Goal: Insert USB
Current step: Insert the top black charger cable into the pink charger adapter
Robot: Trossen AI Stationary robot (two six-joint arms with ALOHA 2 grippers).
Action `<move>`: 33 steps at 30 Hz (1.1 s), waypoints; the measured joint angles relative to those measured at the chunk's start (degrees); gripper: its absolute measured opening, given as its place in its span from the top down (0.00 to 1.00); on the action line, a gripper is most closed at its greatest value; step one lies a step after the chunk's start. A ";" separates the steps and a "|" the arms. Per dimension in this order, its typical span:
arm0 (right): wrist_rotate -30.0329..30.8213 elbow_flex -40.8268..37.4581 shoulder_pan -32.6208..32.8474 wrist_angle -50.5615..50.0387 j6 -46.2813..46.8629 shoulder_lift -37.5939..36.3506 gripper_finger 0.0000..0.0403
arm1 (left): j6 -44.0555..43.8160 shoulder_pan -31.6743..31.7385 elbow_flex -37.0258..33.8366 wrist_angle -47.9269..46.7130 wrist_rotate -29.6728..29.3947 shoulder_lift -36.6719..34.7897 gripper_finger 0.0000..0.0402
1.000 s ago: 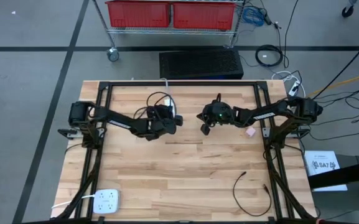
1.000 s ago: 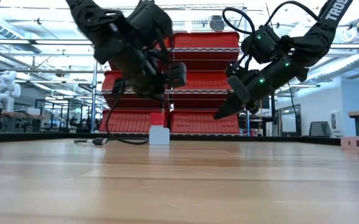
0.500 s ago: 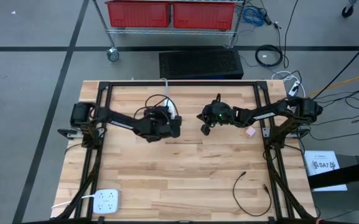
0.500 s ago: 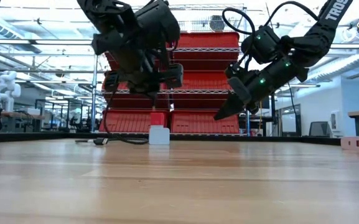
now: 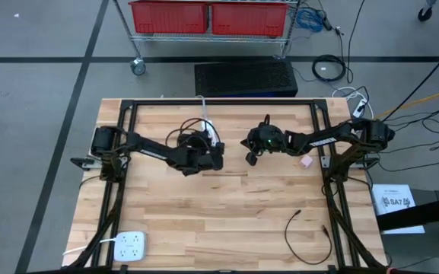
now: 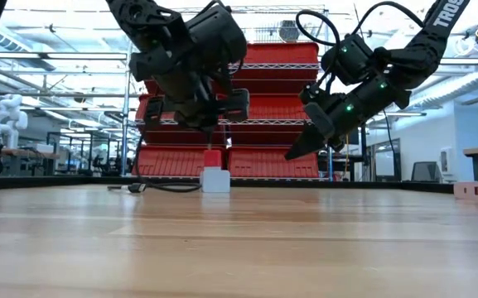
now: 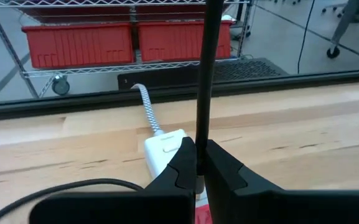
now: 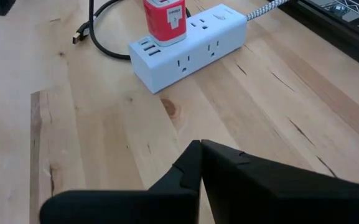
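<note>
A white power strip [image 8: 191,53] lies at the table's far middle with a red charger [image 8: 165,18] plugged upright into it. The strip's braided cord [image 7: 147,109] runs toward the far edge. My left gripper [image 7: 201,163] hangs just above the charger [image 6: 212,157], shut on a black USB cable [image 7: 205,81]. More of the cable [image 8: 95,28] lies on the wood beside the strip, ending in a plug [image 8: 78,38]. My right gripper [image 6: 290,155] hovers shut and holds nothing, to the right of the strip [image 5: 211,138]. My left gripper pinches the black cable [image 7: 201,146] between its two fingers, lying across it. The fingers come from the table's near side, tipped a little downward. The cable stands upright above them. A short dark end [image 6: 210,136] points down at the red charger; whether it touches, I cannot tell.
A second white power strip [image 5: 130,245] lies at the near left corner. A loose black cable [image 5: 306,232] curls at the near right. A small pink block [image 5: 306,161] sits by the right arm. A black frame [image 5: 219,103] rims the table.
My left gripper has turned at the wrist and shifted a little toward the table's right, ending over the red charger, still shut on the cable. The right arm has kept still.
</note>
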 joint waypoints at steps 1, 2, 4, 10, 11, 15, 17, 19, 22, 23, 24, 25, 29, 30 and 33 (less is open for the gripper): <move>0.00 0.00 0.00 0.00 0.00 0.00 1.00 | 0.01 0.23 0.17 0.04 0.00 0.00 0.96; 0.00 0.00 0.00 0.00 0.00 0.00 1.00 | 0.03 0.52 0.18 0.03 -0.03 0.00 0.96; 0.00 0.00 0.11 -0.04 0.00 0.00 1.00 | 0.00 1.01 0.18 -0.17 -0.09 0.00 0.96; 0.01 0.00 0.99 -0.43 0.00 0.00 1.00 | -0.11 1.36 0.18 0.16 -0.17 0.00 0.96; 0.00 0.00 1.14 -0.52 0.00 0.00 1.00 | -0.24 1.36 0.18 0.37 -0.17 0.00 0.96; 0.00 0.00 1.14 -0.52 0.00 0.00 1.00 | -1.62 1.36 0.18 0.41 0.74 0.00 0.96; 0.00 0.00 1.14 -0.49 0.00 0.00 1.00 | -1.64 1.25 0.18 0.33 0.85 0.00 0.96; 0.00 0.00 1.14 -0.50 0.00 0.00 1.00 | -1.66 1.19 0.18 0.33 0.85 0.00 0.96; 0.00 0.00 1.14 -0.16 -0.38 0.00 1.00 | -1.65 0.96 0.18 0.33 0.87 0.00 0.96; 0.00 0.00 1.14 0.19 -0.78 0.00 1.00 | -1.64 0.91 0.18 0.33 0.87 -0.01 0.96; 0.00 0.00 1.14 0.78 -1.36 0.00 1.00 | -1.65 0.86 0.18 0.33 0.87 0.00 0.96; -0.01 0.00 1.10 1.43 -2.04 0.00 1.00 | -1.64 0.86 0.18 0.33 0.90 -0.01 0.96; -3.69 0.00 -0.91 4.07 -3.64 0.00 1.00 | -1.68 0.60 0.19 0.27 1.31 -0.29 0.96; -6.11 0.00 -1.72 5.18 -3.58 0.02 1.00 | -1.72 0.55 0.20 0.32 1.33 -0.33 0.96; -11.49 0.00 -3.69 7.50 -3.48 0.02 1.00 | -1.78 0.55 0.20 0.07 2.00 -0.33 0.96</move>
